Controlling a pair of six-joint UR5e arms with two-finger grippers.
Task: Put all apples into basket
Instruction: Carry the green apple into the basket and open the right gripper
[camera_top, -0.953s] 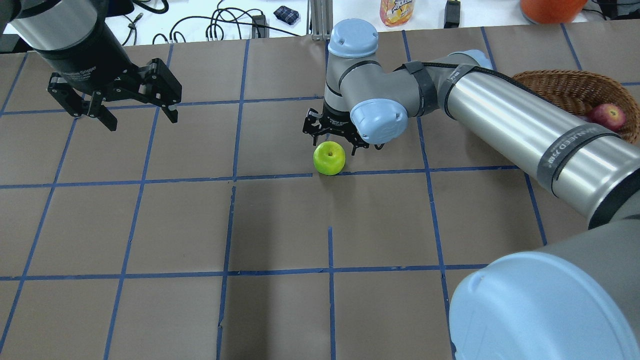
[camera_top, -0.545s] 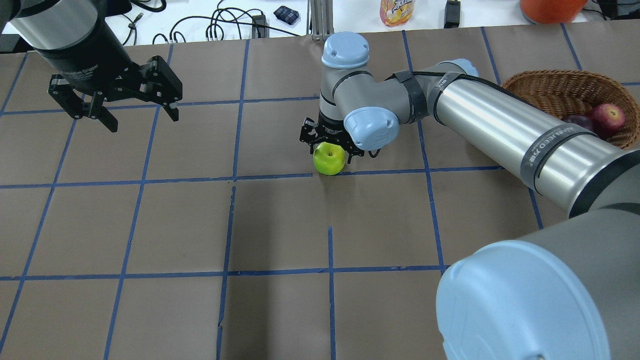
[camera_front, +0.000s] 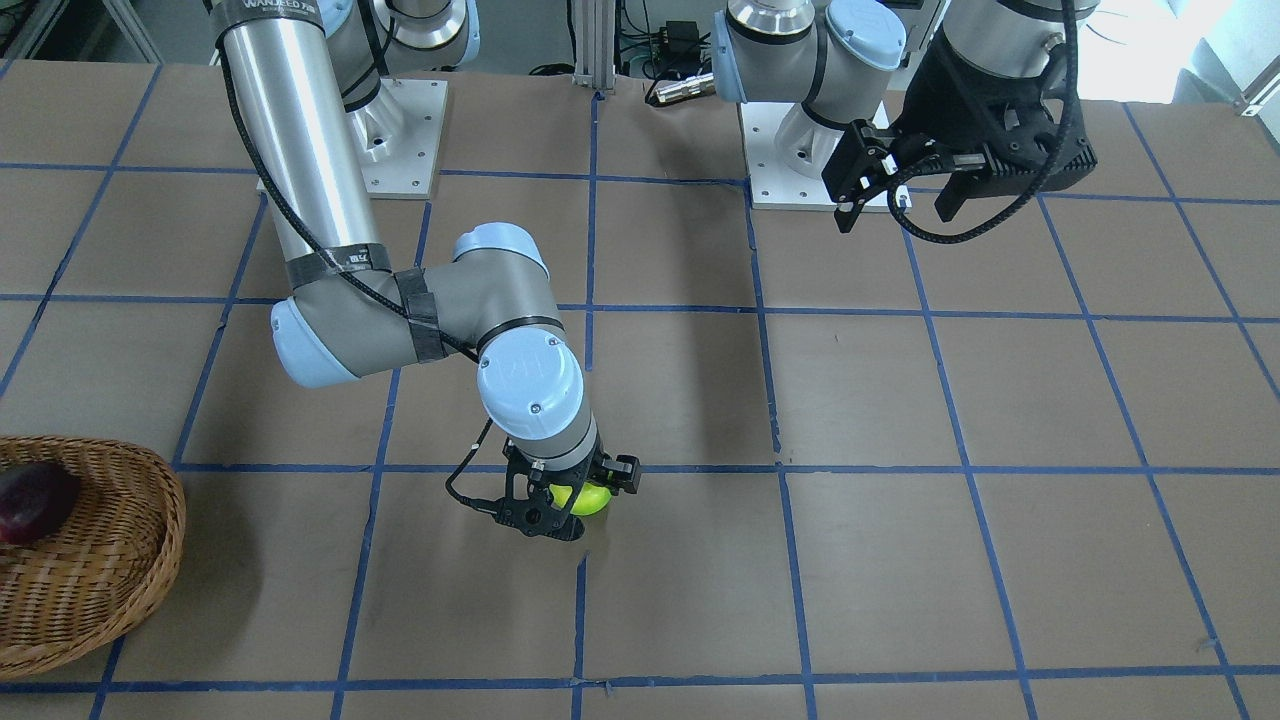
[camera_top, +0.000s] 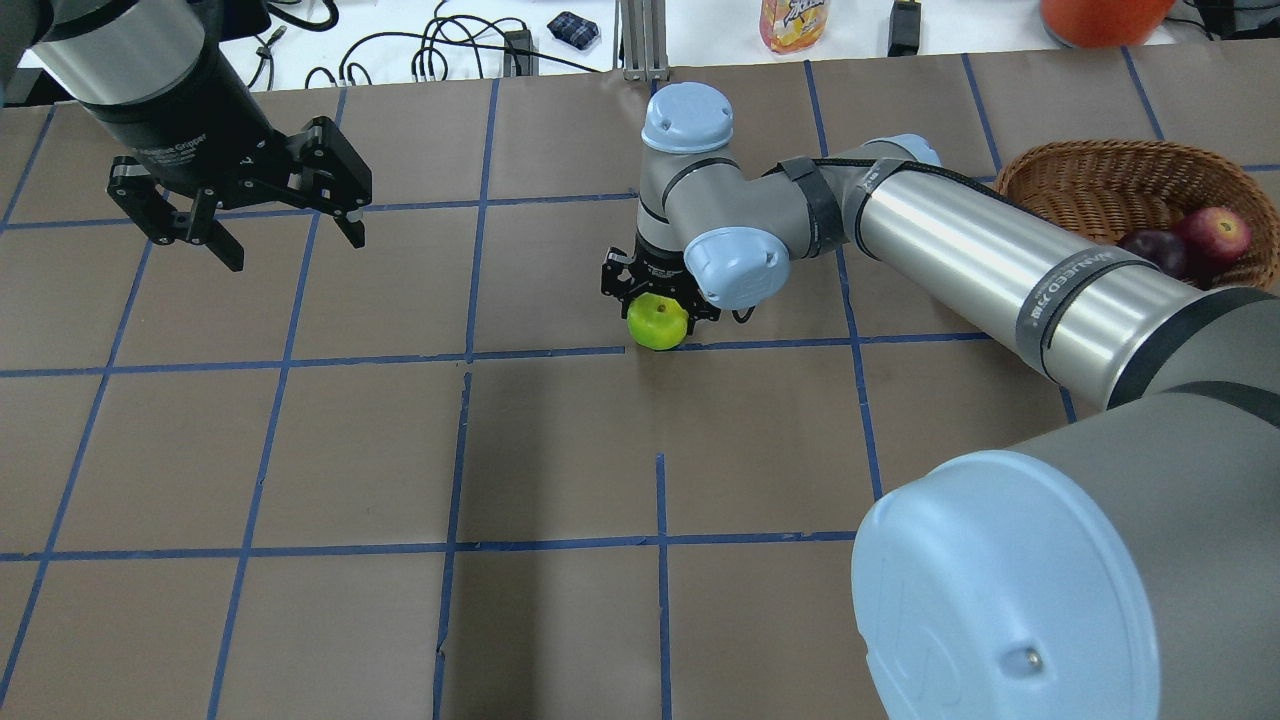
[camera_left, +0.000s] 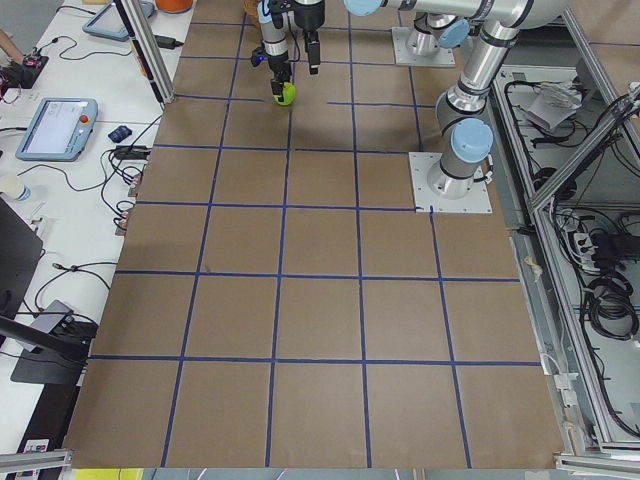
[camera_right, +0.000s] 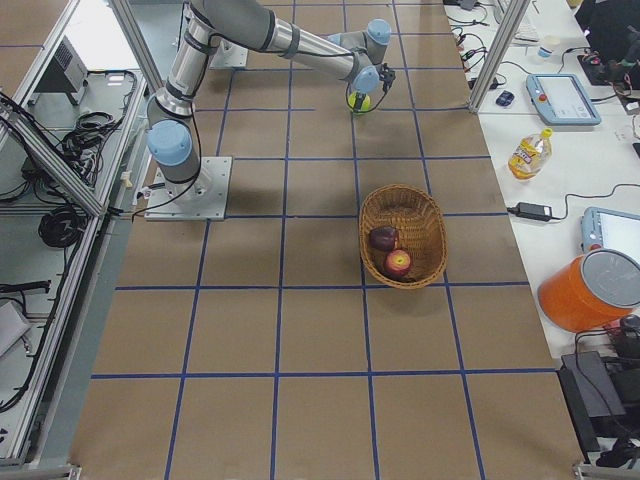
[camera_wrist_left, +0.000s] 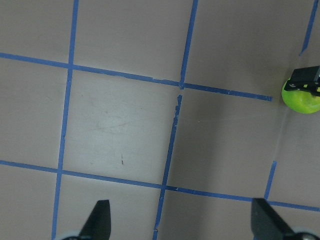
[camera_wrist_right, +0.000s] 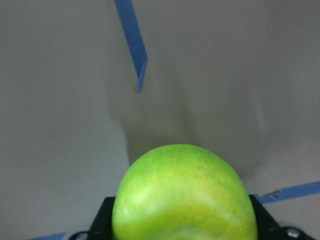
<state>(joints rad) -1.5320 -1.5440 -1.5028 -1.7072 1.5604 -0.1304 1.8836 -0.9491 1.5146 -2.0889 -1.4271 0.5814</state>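
The lime green apple (camera_top: 657, 322) sits on the brown table near its middle; it also shows in the front view (camera_front: 584, 499) and the right wrist view (camera_wrist_right: 185, 195). My right gripper (camera_top: 657, 303) is lowered over it, open, with one finger on each side. The wicker basket (camera_top: 1100, 165) stands at the far right and holds the red apple (camera_top: 1215, 232) and the maroon apple (camera_top: 1150, 248). My left gripper (camera_top: 295, 250) hangs open and empty above the table at the far left.
Beyond the table's far edge lie cables (camera_top: 440, 50), a drink bottle (camera_top: 795, 22) and an orange container (camera_top: 1100, 15). Both arm bases (camera_front: 380, 130) are bolted on the robot's side. Blue tape lines grid the table.
My right gripper has moved from just behind the green apple down over it, so its fingers now flank it. The left arm has barely moved.
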